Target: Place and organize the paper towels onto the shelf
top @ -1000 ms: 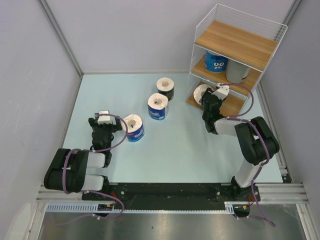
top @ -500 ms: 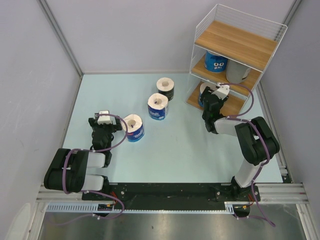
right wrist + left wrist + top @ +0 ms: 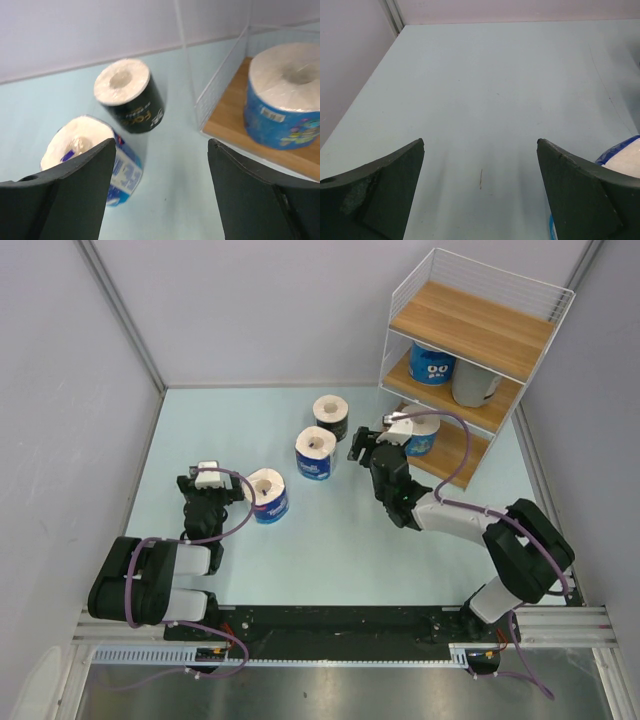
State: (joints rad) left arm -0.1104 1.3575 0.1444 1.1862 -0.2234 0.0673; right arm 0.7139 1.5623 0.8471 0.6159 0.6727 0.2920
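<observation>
While the right claw (image 3: pixel 160 145) hangs spread and empty just outside the shelf (image 3: pixel 470 328), we see one blue roll (image 3: pixel 285 112) upright on the lowest board to its right, and the black roll (image 3: pixel 129 95) and a second blue roll (image 3: pixel 80 142) on the desk (image 3: pixel 330 540) ahead. Our left claw (image 3: pixel 480 142) is spread too, holding nothing, a third blue roll (image 3: pixel 268 495) just beside it. On the middle board stand a fourth blue roll (image 3: pixel 432 365) and, seemingly, the grey roll (image 3: pixel 473 385), half hidden.

Left gripper (image 3: pixel 480 145) jaws spread; right gripper (image 3: pixel 162 142) likewise, arm outstretched.
</observation>
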